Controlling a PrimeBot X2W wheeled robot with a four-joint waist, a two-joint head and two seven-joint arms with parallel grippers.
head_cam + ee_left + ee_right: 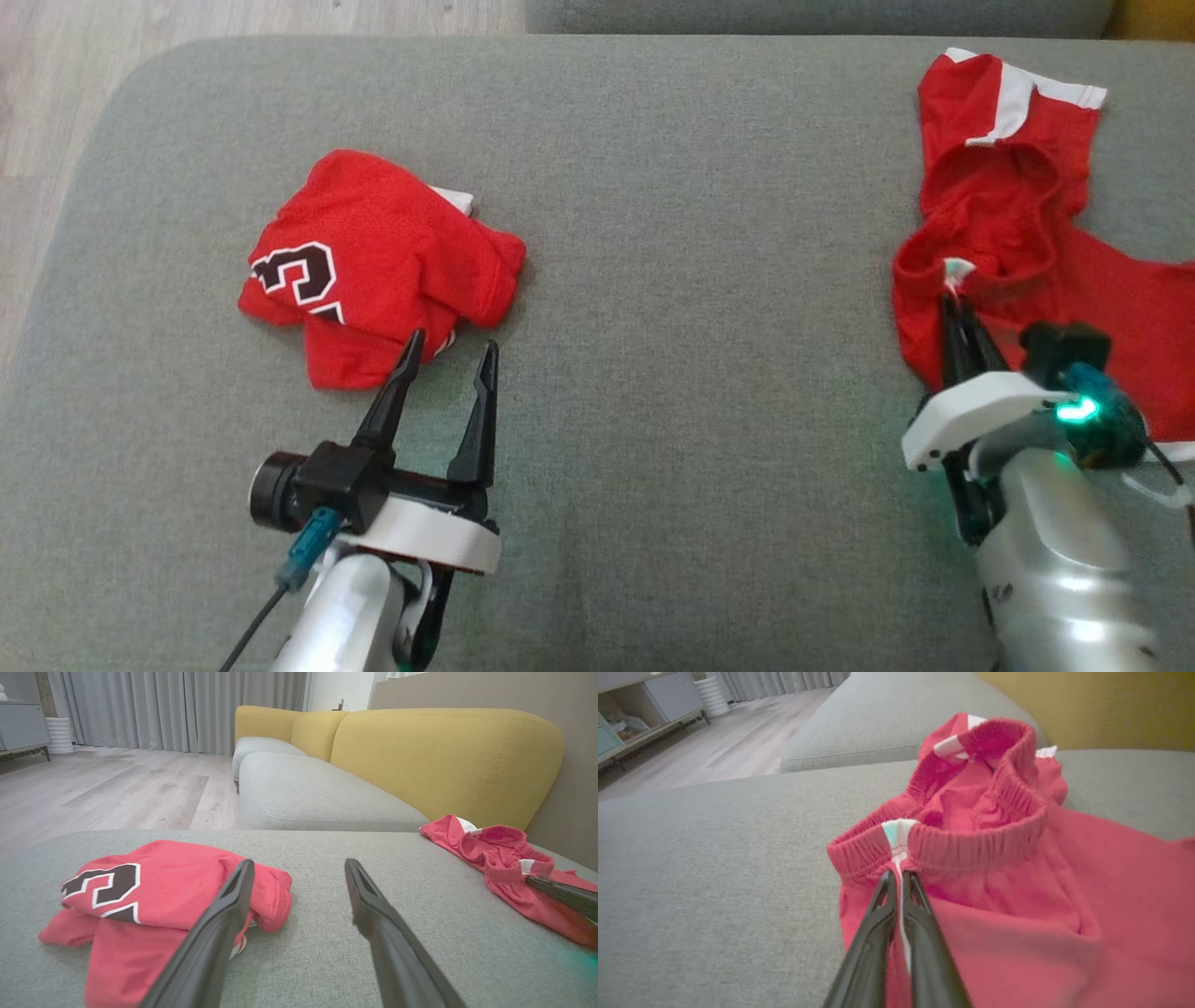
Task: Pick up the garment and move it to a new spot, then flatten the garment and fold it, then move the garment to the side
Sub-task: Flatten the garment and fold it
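Pinching the shorts (994, 914) just below the waistband (971, 844), the right end effector (899, 877) is readying to lift them, while the left end effector (453, 343) is hovering spread by the jersey (373, 252).

right gripper (899, 876) tight on red shorts (1017, 914) below the white waistband label (899, 833), grey cushion (714, 868) beneath

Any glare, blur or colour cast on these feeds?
Head view: a green light on the right arm tints the cushion beside it. Left wrist view: even light, the jersey looks washed pink. Right wrist view: shorts blur near the lens.
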